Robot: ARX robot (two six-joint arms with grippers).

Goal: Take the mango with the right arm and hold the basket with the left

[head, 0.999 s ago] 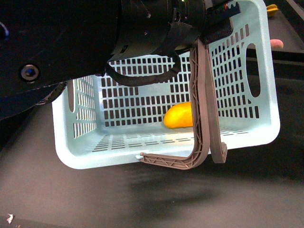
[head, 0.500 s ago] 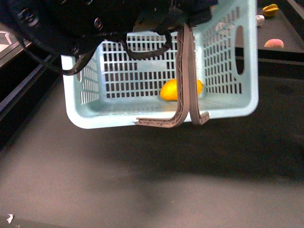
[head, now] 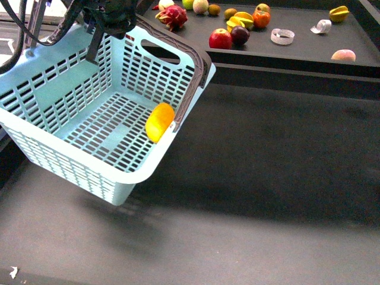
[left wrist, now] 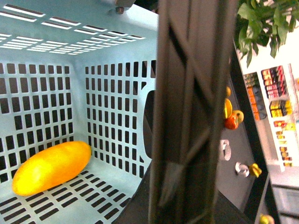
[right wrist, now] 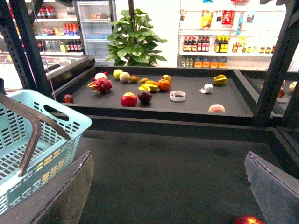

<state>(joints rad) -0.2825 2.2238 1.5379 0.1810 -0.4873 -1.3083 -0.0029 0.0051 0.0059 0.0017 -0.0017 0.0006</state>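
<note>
Pale-blue basket (head: 59, 160) held aloft, mango (head: 159, 122) already inside.
Handle (head: 193, 83) is clamped by left gripper (head: 110, 15); right gripper (right wrist: 168, 186) is spread, empty; task judged essentially done.

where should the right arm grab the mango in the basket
Across its narrow middle: the mango is a long oval. Come in through the open top of the basket, since the mango rests against a slotted wall beside the brown handle.

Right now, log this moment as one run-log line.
left gripper: shut on basket handle, basket hanging tilted | mango: inside basket, against its lower wall | right gripper: open, empty
</note>
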